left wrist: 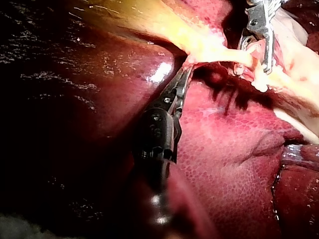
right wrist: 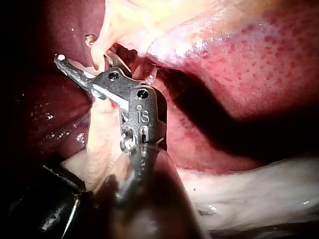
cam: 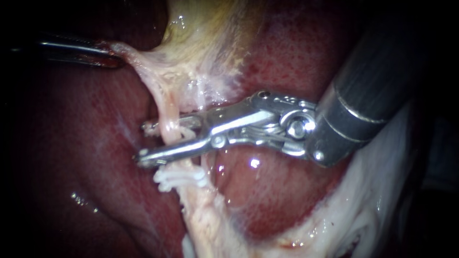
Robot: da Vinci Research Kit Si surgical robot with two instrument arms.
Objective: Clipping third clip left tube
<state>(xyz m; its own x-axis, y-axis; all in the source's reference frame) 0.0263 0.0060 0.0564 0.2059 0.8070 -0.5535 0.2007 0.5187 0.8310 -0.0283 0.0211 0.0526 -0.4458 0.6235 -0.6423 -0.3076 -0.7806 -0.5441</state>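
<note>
The tube [cam: 167, 122] runs as a pale pink strand across the dark red liver [cam: 277, 200], below the yellowish gallbladder [cam: 205, 33]. The right instrument [cam: 143, 142], entering from the tube's upper right, has its jaws parted and straddling the tube, one jaw on each side of it, with a gap still visible. White clips [cam: 184, 179] sit on the tube just below the lower jaw. Up and to the left of the tube, the left instrument [cam: 112, 55] has its jaws closed on pale tissue [cam: 131, 55] that joins the tube.
</note>
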